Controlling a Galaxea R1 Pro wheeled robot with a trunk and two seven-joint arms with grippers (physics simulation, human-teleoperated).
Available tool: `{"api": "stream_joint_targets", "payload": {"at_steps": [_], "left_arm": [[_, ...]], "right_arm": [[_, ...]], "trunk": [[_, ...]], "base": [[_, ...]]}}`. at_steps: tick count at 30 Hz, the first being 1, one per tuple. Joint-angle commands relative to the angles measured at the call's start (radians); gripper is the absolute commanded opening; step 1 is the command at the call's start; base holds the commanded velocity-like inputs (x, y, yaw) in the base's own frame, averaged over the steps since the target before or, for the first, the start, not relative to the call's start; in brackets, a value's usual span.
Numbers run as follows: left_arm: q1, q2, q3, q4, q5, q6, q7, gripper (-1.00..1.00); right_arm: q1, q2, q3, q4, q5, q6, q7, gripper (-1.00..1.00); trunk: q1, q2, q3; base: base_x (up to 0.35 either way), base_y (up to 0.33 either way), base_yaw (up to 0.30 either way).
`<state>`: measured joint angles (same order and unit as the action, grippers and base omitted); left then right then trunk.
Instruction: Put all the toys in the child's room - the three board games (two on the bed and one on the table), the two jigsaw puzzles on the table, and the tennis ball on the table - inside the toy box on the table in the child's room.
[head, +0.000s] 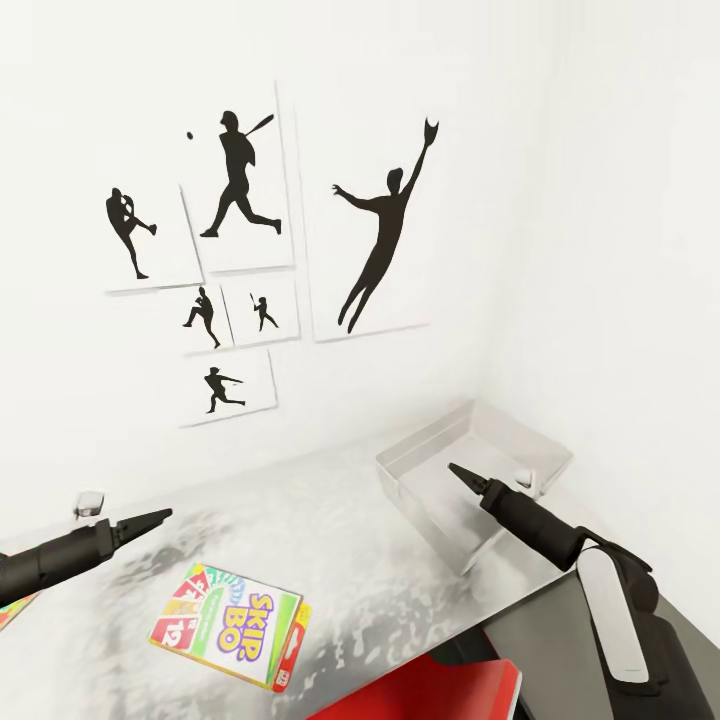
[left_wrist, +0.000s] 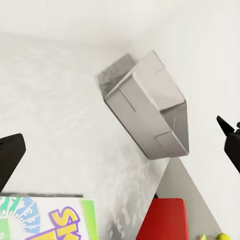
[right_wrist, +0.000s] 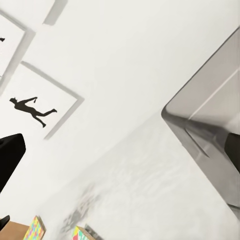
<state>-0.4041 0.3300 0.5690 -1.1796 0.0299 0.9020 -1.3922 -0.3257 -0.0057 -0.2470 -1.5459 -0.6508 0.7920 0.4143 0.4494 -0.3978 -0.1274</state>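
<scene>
- Lying flat on the pale, glossy worktop (head: 350, 520), the Skip-Bo box (head: 230, 622) sits at about 5 o'clock from the left pincer (head: 150, 520), near it but not touching.
- The left pincer hovers above the worktop with nothing between its tips; in the head view they read as one closed dark point, while its wrist view shows dark finger parts at opposite edges, so I cannot tell whether it is clenched or released.
- The toy box (head: 440, 455) stands at the worktop's far corner against the white walls, and the right pincer (head: 460, 474) hangs just over its near wall, tip aimed toward 10 o'clock.
- The right pincer carries nothing; whether it is spread or closed I cannot tell either.
- The toy box is a shallow rectangular bin of translucent grey plastic with sloping sides and a flared rim; its inside looks bare.
- The Skip-Bo box is a flat printed card rectangle, green, white and yellow with red ends.
- The worktop surface is smooth and mottled with grey reflections.
- In the left wrist view a small yellow-green tennis ball (left_wrist: 223, 236) peeps in at the edge, beside a red chair seat (left_wrist: 165, 220).
- In the right wrist view, a bright mosaic jigsaw puzzle (right_wrist: 35, 227) shows by the frame edge.
- Black baseball-player silhouette pictures (head: 385, 235) hang on the wall at 12 o'clock.
</scene>
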Motion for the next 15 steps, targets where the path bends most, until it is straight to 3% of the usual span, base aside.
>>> {"api": "stream_joint_targets", "payload": {"at_steps": [1, 12, 15], "left_arm": [[-0.001, -0.001, 0.0, 0.0, 0.001, 0.01, -0.003, 1.0], [-0.001, -0.009, -0.003, 0.0, 0.001, 0.009, -0.002, 1.0], [-0.001, -0.009, -0.003, 0.0, 0.001, 0.009, -0.002, 1.0]], "right_arm": [[-0.001, 0.0, -0.002, 0.0, 0.0, 0.006, 0.003, 1.0], [-0.002, -0.001, -0.005, -0.008, -0.001, 0.013, 0.003, 1.0], [-0.001, -0.012, -0.005, -0.012, -0.002, 0.017, 0.005, 1.0]], "trunk": [[0.001, -0.002, -0.002], [0.001, -0.002, -0.002], [0.001, -0.002, -0.002]], "base": [[0.0, 0.0, 0.0], [0.0, 0.0, 0.0], [0.0, 0.0, 0.0]]}}
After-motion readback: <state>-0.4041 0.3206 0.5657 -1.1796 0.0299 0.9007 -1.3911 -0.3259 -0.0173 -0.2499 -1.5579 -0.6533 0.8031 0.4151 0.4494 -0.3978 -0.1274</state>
